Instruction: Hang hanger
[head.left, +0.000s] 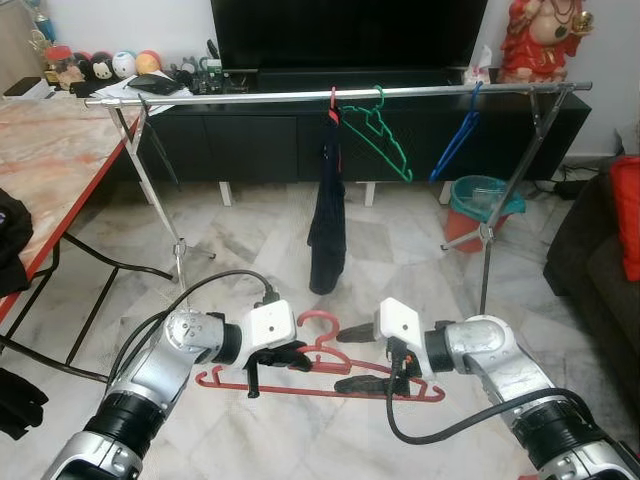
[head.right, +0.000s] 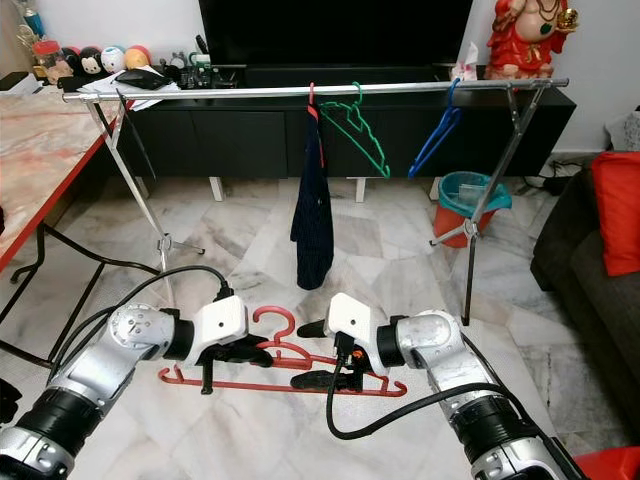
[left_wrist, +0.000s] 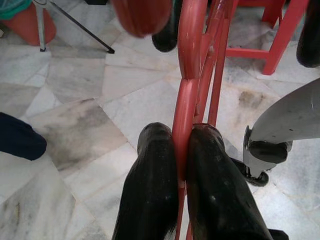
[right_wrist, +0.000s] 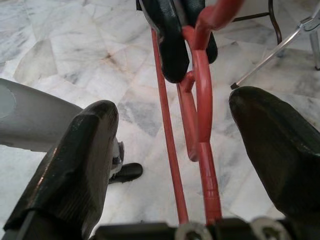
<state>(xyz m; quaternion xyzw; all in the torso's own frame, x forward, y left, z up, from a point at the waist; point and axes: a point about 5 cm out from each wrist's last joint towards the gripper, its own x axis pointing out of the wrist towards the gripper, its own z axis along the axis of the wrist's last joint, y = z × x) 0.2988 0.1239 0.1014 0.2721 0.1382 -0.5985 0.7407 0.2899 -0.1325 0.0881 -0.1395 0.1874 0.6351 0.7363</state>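
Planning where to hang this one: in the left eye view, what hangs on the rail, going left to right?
Dark garment on a red hook → green hanger → blue hanger. The stretch of rail left of the garment is bare.
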